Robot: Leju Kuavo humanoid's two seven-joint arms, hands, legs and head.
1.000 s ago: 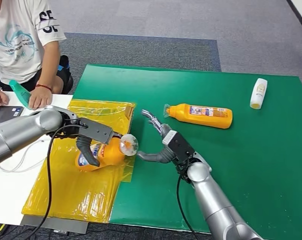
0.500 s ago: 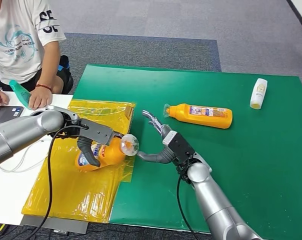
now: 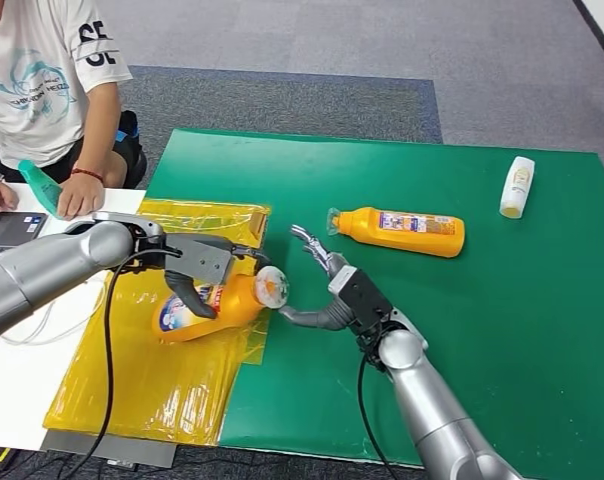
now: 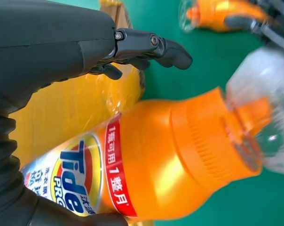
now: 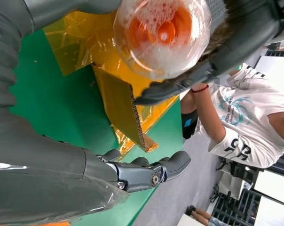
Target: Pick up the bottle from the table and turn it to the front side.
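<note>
A: The bottle (image 3: pixel 208 308), is it up yet?
B: Yes. The left hand (image 3: pixel 189 270) grips its orange body over the yellow plastic sheet (image 3: pixel 133 380) at the near left of the worktop (image 3: pixel 510 330), cap end pointing right and tilted slightly up. In the left wrist view the Tide label (image 4: pixel 74 176) faces the camera.
A: And the right hand (image 3: pixel 322 285)?
B: Just right of the clear cap (image 3: pixel 270 288), fingers spread wide, holding nothing. The right wrist view looks straight at that cap.
A: So how far along?
B: I judge the pick-up done; the turn to the front seems under way or nearly finished, and the bottle is not yet set down.
A: Anything farther off?
B: A second orange bottle (image 3: pixel 401 231) lies on the green mat, a small white bottle (image 3: pixel 517 186) at the far right, and a person (image 3: pixel 50 80) sits at the far left.
</note>
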